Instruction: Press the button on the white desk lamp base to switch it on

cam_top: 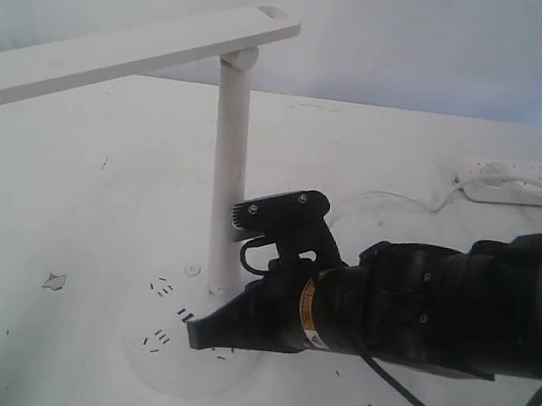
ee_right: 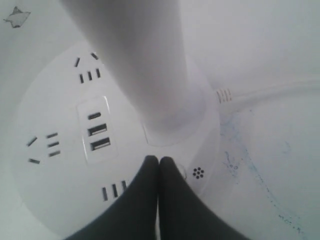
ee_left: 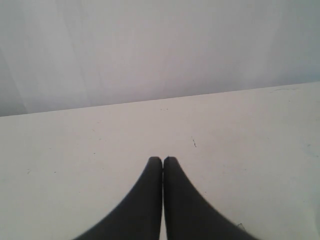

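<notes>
On the near part of the counter the base sits flat. The right claw is low over its top, tips pinched together and holding nothing; whether they touch the base I can't tell. To press well, I reckon it should use the closed tips as one blunt point, line them over the button and push straight down, gently, so the disc doesn't skid. Which mark is the button I can't say for sure. A small ring just beside the tips, near the pole, looks likeliest. The base is round and white, with dark socket slots, USB slots and a cord leaving its edge. The left claw, also closed and empty, is over bare counter.
</notes>
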### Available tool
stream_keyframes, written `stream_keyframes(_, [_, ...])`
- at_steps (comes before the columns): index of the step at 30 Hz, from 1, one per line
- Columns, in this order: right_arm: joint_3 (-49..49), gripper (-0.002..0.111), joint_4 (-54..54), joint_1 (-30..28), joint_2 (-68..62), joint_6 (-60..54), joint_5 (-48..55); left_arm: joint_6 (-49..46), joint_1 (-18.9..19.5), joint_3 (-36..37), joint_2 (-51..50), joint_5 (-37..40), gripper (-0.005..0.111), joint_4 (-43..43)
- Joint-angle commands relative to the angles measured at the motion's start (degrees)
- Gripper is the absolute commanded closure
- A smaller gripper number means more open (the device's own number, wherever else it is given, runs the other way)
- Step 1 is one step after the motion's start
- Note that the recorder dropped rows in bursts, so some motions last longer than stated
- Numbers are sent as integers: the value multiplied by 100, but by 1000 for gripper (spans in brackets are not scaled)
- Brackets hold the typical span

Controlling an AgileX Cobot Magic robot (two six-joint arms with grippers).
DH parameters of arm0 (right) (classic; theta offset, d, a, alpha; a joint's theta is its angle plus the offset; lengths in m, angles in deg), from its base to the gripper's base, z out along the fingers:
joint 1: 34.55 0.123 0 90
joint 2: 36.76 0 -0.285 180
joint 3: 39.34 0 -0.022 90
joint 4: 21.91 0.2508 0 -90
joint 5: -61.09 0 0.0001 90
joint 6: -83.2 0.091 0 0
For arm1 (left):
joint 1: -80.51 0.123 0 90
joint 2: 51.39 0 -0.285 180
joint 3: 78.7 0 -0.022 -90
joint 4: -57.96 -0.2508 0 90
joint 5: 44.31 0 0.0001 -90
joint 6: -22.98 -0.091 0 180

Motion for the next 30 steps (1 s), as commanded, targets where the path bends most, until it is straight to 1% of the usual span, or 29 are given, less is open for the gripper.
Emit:
stream_keyframes(1, [-214, 108, 7, -1, -119, -63, -17, 6, 11, 19, 25, -10, 107, 23])
stream_keyframes(6, [-214, 108, 18, -1, -557, -43, -87, 6, 11, 19, 25, -10, 107, 23])
stream_keyframes(15, [-214, 108, 18, -1, -226, -27, -119, 6, 11, 19, 25, -10, 107, 23])
stream_keyframes(21, [-161, 108, 7, 10, 752, -57, -131, 6, 11, 19, 25, -10, 107, 23])
stream_keyframes(25, [138, 108, 7, 10, 1685, -120, -145, 6, 11, 19, 25, -10, 107, 23])
stream_keyframes(30, [717, 108, 7, 10, 3019, -591, -87, 6, 11, 19, 25, -10, 107, 23])
